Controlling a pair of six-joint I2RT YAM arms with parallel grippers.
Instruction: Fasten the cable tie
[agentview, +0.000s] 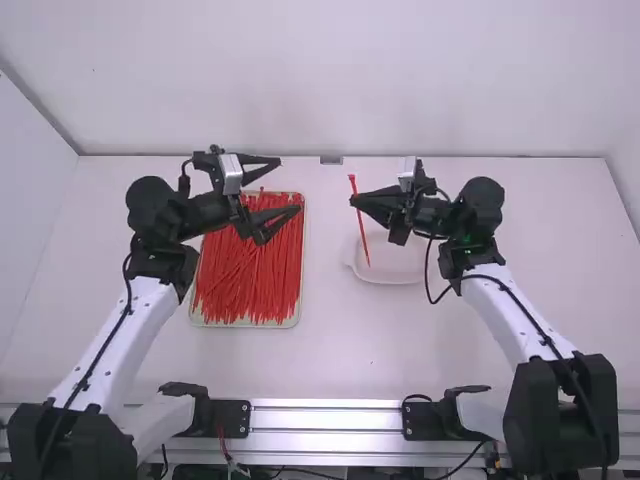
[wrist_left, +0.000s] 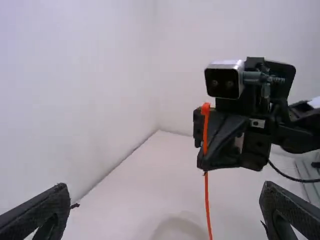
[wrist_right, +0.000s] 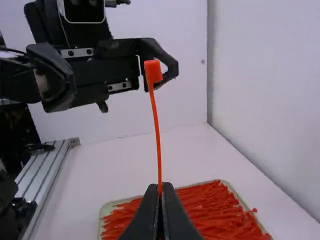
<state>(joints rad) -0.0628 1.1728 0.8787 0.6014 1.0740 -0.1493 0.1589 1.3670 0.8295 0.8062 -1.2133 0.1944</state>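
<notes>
One tie (wrist_right: 156, 135) pinched upright in your right claw (agentview: 357, 201), your left claw (agentview: 284, 186) spread wide over the tray (agentview: 300, 290) of red ties (agentview: 245, 270), both raised above your worktop (agentview: 400, 330)

White links (agentview: 110, 340), black joints (agentview: 150, 205), thin black cables (agentview: 427, 272); black two-finger left hand (agentview: 285, 185) and right hand (agentview: 353, 201), silver-grey wrist cameras (agentview: 231, 172).

I work in a robotics lab cell. My left arm (agentview: 110, 340) and right arm (agentview: 520, 320) are clamped to an aluminium rail (agentview: 320, 415) along the near edge of a plain white counter (agentview: 330, 345). Bare white walls (agentview: 320, 70) box the counter in. A camera (wrist_left: 225, 82) sits on my right wrist, a black cable (agentview: 427, 272) loops off that arm, and a tray (agentview: 245, 325) holds a bulk stock of identical red cable ties (agentview: 245, 270).
</notes>
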